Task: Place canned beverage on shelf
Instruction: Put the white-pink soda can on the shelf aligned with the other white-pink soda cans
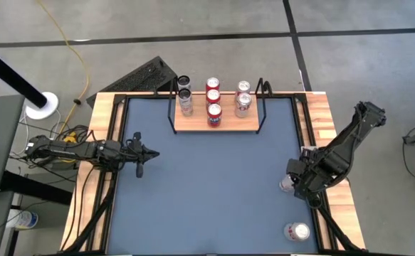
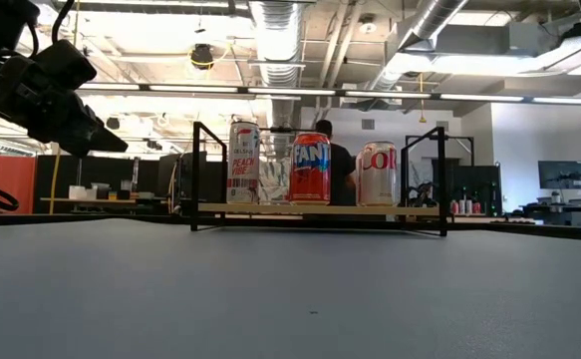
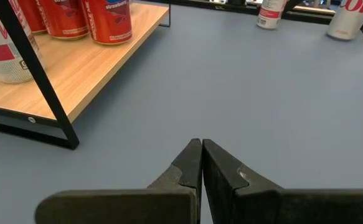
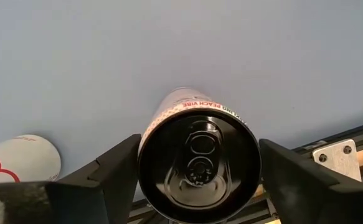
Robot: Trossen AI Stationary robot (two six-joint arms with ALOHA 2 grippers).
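Observation:
The shelf [image 1: 214, 122], a light-wood board on a black wire frame, stands at the table's far middle with several upright cans on it; it also shows in the low view [image 2: 315, 208]. A white can [image 4: 197, 155] with "peach" lettering stands near the table's right edge [image 1: 286, 185], between the fingers of my right gripper [image 4: 200, 142], which hides most of it from above [image 1: 294, 179]. My left gripper [image 3: 202, 148] is shut and empty over the table's left part [image 1: 139, 153]. A second white and red can [image 1: 297, 232] stands at the near right. My right gripper has one finger on each side of the can, meeting its wall just below the top rim [image 4: 141, 152]. The fingers come from above, slanting down along the can. The can is upright, its top toward the wrist camera. Its base still rests on the table.
The table top is blue with a light-wood rim [image 1: 321, 114]. The second can also shows in the right wrist view [image 4: 19, 158], close beside the first one. A person [image 2: 332, 150] stands in the room behind the shelf. Open table lies between the grippers and the shelf.

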